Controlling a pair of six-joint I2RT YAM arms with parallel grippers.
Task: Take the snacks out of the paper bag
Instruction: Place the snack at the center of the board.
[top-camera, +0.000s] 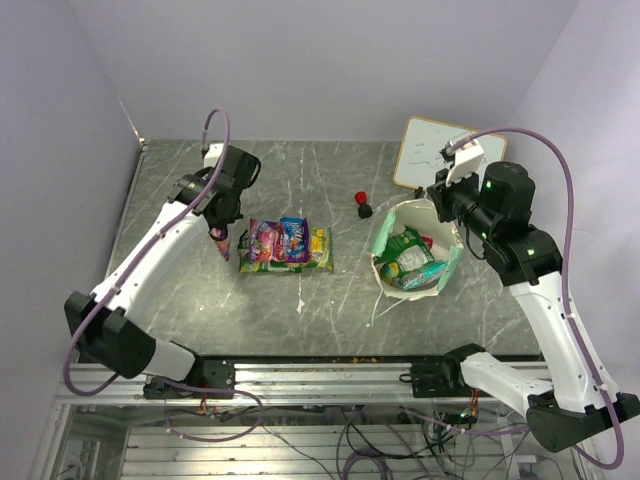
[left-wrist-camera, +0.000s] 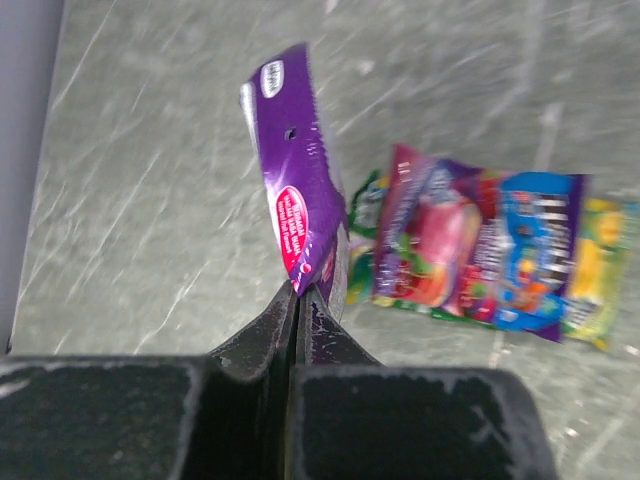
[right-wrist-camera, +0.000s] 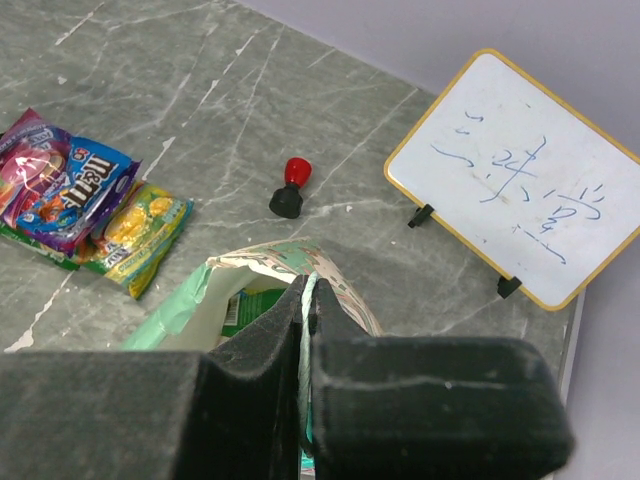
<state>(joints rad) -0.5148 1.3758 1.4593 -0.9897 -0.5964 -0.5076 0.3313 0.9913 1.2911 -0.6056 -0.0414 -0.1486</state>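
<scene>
Now the left gripper (left-wrist-camera: 300, 297) has its jaws pressed fully together on the upper edge of a purple packet (left-wrist-camera: 292, 180), which hangs down from the fingertips with a red label on its face. It hangs above the grey table (top-camera: 300, 180), just to the left of the pile of packets (top-camera: 285, 245) and apart from it. In this pile a pink-magenta packet (top-camera: 262, 240), a blue packet (top-camera: 294, 238) and a yellow-green packet (top-camera: 319, 245) lie flat and overlap each other, with a green edge showing below them. The paper bag (top-camera: 381, 243) stands to the right of the pile, well apart from it, and its mouth is open to the top. Some green packets (top-camera: 408, 250) are inside it (how many, I cannot tell). The right gripper (right-wrist-camera: 305, 285) is closed on the far rim of the bag, so the patterned paper is pinched between its two fingers with no gap visible. Behind the bag a white board (right-wrist-camera: 520, 180) with blue writing stands on small black feet, and a red-and-black knob (right-wrist-camera: 291, 187) sits on the table between the board and the pile
</scene>
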